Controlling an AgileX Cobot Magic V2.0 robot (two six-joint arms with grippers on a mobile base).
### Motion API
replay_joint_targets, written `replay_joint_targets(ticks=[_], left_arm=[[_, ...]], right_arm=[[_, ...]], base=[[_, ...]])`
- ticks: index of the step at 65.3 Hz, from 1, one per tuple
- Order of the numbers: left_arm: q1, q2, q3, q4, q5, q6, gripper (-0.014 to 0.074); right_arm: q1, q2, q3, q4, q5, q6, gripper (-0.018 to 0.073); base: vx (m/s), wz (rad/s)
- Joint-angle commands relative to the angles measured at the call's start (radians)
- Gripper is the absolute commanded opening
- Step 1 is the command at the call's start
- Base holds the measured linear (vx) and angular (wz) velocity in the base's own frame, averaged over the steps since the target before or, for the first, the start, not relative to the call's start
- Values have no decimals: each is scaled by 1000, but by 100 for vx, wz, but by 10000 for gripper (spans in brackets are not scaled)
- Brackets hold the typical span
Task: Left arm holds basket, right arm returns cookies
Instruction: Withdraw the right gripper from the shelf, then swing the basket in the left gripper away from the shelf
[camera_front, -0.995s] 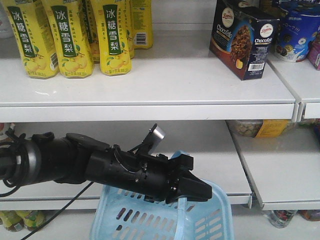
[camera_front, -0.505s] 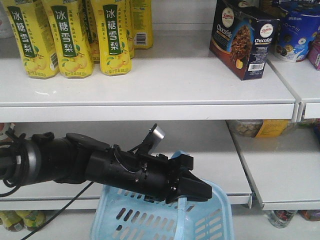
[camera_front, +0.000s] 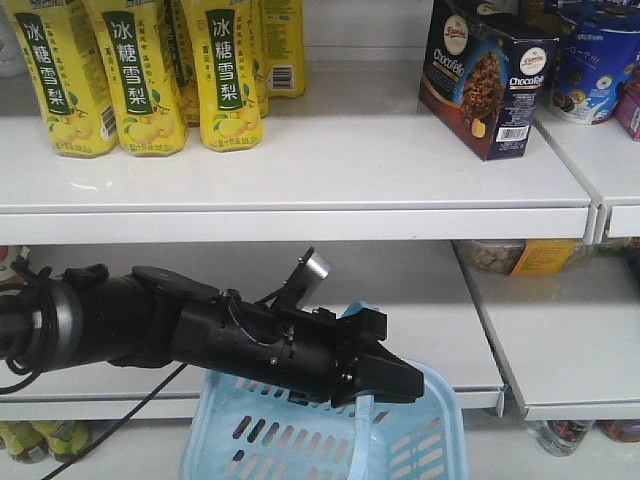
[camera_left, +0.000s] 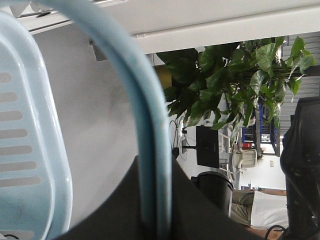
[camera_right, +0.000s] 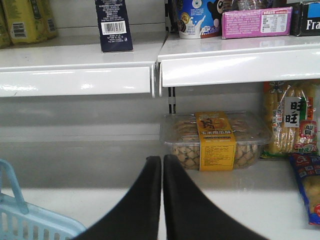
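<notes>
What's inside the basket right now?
Only slotted walls of the basket show. The left arm, shut on its handle, covers most of the opening, and the floor is out of view. No contents visible.

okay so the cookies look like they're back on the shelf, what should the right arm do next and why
Probably ease the right gripper straight back from the shelves. Its jaws are shut and empty, and the cookie box already stands upright on the upper shelf. The left gripper holds the basket by its handle, so nothing else looks pending.

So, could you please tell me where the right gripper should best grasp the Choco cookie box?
Probably across the narrow barcode end of the Choco cookie box, approached from the shelf front: it stands upright, that end faces the right gripper, with bare shelf beside it.
</notes>
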Motion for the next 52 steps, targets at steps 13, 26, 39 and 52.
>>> replay_joint_targets(ticks=[13, 26, 39, 52], left_arm=[[4, -52, -31, -84, 14, 52, -6], [4, -52, -31, -84, 14, 52, -6], [-9, -56, -31, -80, -23, 52, -6], [-7, -143, -31, 98, -49, 51, -6]], right_arm=[[-4, 11, -25, -10, -73, -10, -8], [-4, 11, -25, -10, -73, -10, -8], [-4, 11, -25, -10, -67, -10, -8], [-4, 11, -25, -10, -66, -10, -8]], base=[[0, 0], [0, 0], [0, 0], [0, 0]])
